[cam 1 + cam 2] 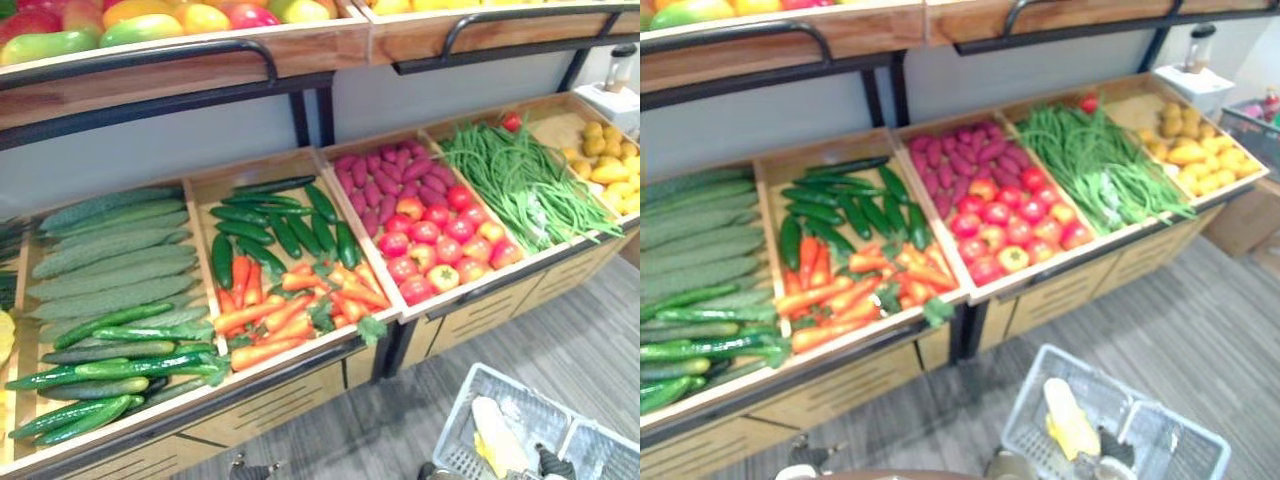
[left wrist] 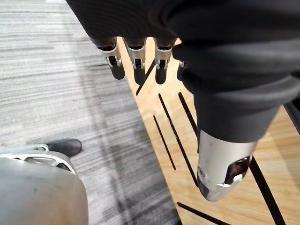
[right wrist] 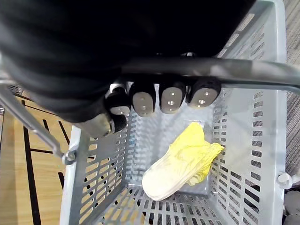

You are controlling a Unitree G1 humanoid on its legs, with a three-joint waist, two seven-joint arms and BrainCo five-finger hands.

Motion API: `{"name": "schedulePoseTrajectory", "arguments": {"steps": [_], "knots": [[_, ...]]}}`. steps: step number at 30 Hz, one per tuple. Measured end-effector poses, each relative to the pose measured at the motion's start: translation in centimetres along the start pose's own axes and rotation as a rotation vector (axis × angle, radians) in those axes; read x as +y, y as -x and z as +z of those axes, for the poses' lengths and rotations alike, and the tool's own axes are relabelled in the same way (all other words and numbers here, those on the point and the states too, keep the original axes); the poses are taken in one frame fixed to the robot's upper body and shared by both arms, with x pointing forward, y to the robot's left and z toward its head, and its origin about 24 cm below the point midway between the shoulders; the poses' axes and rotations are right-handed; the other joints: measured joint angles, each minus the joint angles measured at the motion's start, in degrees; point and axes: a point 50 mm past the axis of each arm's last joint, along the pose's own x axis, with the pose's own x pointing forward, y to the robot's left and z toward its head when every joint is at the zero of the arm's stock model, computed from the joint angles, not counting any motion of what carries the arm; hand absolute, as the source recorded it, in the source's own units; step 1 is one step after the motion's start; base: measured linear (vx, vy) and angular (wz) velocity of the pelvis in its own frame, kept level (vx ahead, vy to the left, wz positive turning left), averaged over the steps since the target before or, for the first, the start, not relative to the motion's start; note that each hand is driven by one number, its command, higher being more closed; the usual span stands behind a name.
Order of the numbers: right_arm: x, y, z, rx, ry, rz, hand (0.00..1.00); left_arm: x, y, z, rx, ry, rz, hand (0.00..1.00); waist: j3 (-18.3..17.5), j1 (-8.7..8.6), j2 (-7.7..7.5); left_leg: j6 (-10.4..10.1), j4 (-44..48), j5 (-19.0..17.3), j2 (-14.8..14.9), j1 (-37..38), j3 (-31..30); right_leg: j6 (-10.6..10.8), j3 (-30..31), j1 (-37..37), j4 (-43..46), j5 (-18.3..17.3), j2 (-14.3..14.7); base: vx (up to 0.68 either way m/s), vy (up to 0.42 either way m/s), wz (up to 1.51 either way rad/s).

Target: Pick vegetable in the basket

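Down at the lower right, the right hand (image 3: 171, 97) is curled round the dark handle (image 3: 248, 77) of the grey basket (image 3: 269, 122). A pale yellow cabbage (image 3: 180, 164) lies on the basket's bottom, close to one side wall. Open grey floor (image 1: 560, 330) separates the basket from the produce stand (image 1: 280, 400). The left hand (image 2: 137, 56) hangs with fingers relaxed just beside the stand's wooden front.

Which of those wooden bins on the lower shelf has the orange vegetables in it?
The bin with orange carrots at its front and dark green cucumbers behind, just left of the bin of red tomatoes.
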Motion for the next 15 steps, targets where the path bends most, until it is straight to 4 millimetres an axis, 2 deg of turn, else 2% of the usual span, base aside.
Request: {"name": "schedulePoseTrajectory", "arguments": {"steps": [3, 7, 8, 11, 15], "knots": [[-0.4, 0.0, -0.5, 0.028, -0.016, -0.013, 1.0, 0.7, 0.1, 1.2, -0.107, -0.122, 0.011, 0.0, -0.6, -0.02, 0.17, 0.0, 0.0, 0.0, -0.5, -1.1, -0.8, 0.5, -0.8, 1.4, -3.6, 1.9, -0.1, 0.02, 0.042, 0.18], [-1.3, -0.3, -0.2, 0.02, -0.015, -0.033, 1.0, 2.9, 0.9, 5.3, -0.438, -0.402, 0.035, 0.0, -0.6, -0.02, 0.07, 0.0, -0.1, 0.0, -1.3, -2.1, -1.6, 0.6, -0.8, 1.9, -6.4, 4.3, -0.3, 0.0, 0.039, 0.04], [-1.9, -0.4, -0.1, 0.015, -0.007, -0.046, 1.0, 4.3, 1.6, 6.9, -0.572, -0.522, 0.063, 0.0, -0.7, -0.06, 0.11, 0.0, 0.0, 0.0, -1.5, -2.0, -1.9, 0.7, -0.9, 2.5, -7.1, 4.8, -0.5, -0.01, 0.025, 0.04], [-3.1, -0.6, 0.1, -0.002, 0.014, -0.068, 1.0, 6.4, 3.0, 8.7, -0.763, -0.758, 0.102, 0.0, -0.9, -0.23, 0.41, 0.1, 0.0, 0.0, -2.0, -1.7, -2.0, 0.8, -1.0, 2.9, -7.2, 4.9, -0.9, -0.02, 0.013, 0.03], [-4.0, -0.8, 0.9, -0.035, 0.084, -0.071, 1.0, 7.5, 4.6, 10.1, -0.933, -0.983, 0.118, 0.0, -1.4, -0.17, 1.29, 1.0, 0.0, -1.0, -2.4, -1.7, -1.9, 1.1, -1.2, 3.6, -8.6, 5.9, -1.2, -0.05, 0.02, 0.03]]}}
